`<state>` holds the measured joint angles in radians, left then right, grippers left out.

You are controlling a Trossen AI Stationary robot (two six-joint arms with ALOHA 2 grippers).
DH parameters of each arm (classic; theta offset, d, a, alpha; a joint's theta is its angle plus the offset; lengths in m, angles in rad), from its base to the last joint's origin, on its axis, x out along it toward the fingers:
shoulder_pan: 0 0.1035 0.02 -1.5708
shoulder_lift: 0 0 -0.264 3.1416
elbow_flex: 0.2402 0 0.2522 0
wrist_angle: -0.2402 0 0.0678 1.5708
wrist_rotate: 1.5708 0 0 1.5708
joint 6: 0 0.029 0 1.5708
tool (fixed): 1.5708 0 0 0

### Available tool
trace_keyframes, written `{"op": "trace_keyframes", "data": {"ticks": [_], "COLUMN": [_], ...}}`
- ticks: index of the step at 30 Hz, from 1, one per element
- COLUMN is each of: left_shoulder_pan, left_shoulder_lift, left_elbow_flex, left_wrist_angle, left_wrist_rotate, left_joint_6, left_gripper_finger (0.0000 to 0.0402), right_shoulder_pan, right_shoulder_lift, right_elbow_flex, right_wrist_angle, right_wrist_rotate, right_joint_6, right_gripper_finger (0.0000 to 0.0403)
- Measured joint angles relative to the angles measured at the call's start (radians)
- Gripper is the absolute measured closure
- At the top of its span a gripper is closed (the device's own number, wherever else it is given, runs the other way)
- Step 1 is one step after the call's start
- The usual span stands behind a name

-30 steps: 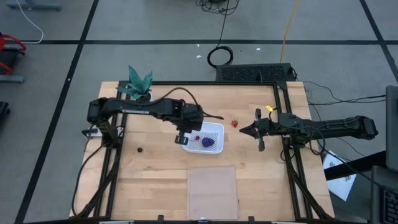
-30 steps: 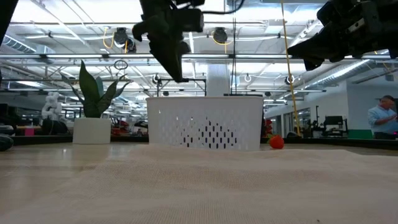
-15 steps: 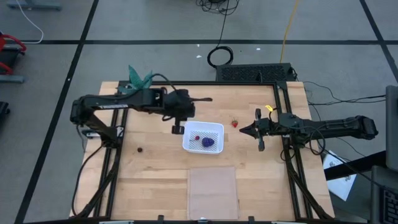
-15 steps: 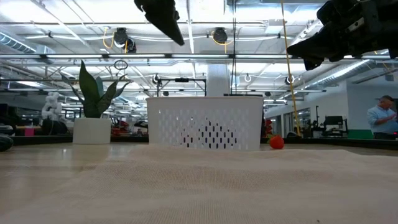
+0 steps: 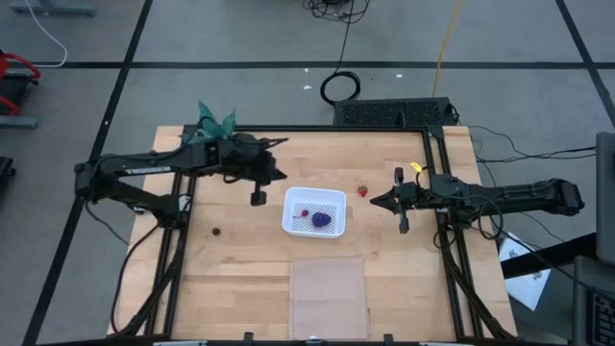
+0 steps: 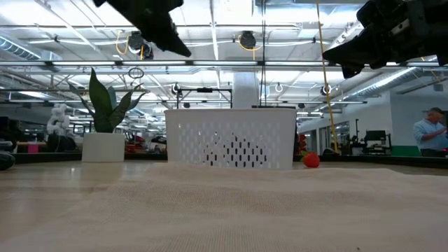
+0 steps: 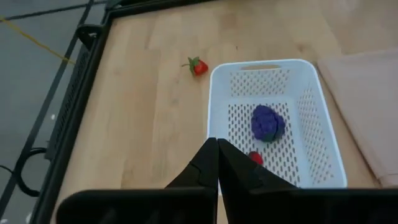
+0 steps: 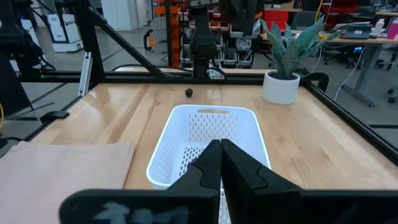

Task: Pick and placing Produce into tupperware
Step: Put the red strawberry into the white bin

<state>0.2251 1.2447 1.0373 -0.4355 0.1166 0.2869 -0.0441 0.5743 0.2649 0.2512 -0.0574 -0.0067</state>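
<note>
Progress: we are counting 2 pieces of produce already lying in the tupperware (image 5: 314,212), and 2 more sitting out on the table (image 5: 250,279), so we are judging the job roughly half done.
Done: purple cluster (image 7: 267,122) is resting on the dotted base near the middle; a small red piece (image 7: 255,158) is lying just beside it, apart from the walls.
Left: strawberry (image 5: 363,190) is lying on the wood just beside the tupperware, on the side facing the right arm; dark berry (image 5: 217,231) is sitting well apart on the left arm's side.
Tupperware look: we are seeing a white shallow basket, square with rounded corners, perforated walls and base, standing upright near the table's middle, beside a flat pinkish-beige cloth (image 5: 329,296).
Produce look: cluster is lumpy and deep purple; strawberry is red with a green cap; berry is showing only as a tiny dark dot.
Left gripper (image 5: 258,196): hovering above bare wood between the potted plant (image 5: 215,129) and the tupperware, fingers pressed together, carrying nothing.
Right gripper (image 5: 400,202): hanging near the strawberry, fingers clenched on nothing.
Next, in our judgement: either arm will be needing to spread its fingers before taking a remaining piece.
</note>
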Motion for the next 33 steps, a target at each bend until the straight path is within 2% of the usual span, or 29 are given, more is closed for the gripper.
{"op": "trace_keyframes", "data": {"ticks": [8,14,20,26,33], "left_shoulder_pan": [-0.081,-0.096,-0.097,-0.124,-0.215], "left_shoulder_lift": [-0.237,-0.407,-0.507,-0.515,-0.606], "left_elbow_flex": [-0.149,-0.351,-0.522,-0.65,-0.699], "left_wrist_angle": [0.052,0.361,0.55,0.765,0.718], "left_wrist_rotate": [-0.052,0.075,0.03,0.106,-0.03], "left_joint_6": [-0.004,-0.078,-0.097,-0.181,-0.086], "left_gripper_finger": [0.0399,0.04,0.04,0.04,0.0401], "right_shoulder_pan": [0.0,0.0,0.0,0.0,0.0], "right_shoulder_lift": [0.003,0.003,0.003,0.003,0.003], "right_elbow_flex": [0.0,0.0,0.0,0.0,0.0], "right_wrist_angle": [0.008,0.016,0.014,0.014,0.016], "right_wrist_rotate": [0.0,0.0,0.0,0.0,0.0], "right_joint_6": [0.005,0.006,0.021,0.021,0.033], "right_gripper_finger": [0.0403,0.0403,0.0403,0.0403,0.0403]}}
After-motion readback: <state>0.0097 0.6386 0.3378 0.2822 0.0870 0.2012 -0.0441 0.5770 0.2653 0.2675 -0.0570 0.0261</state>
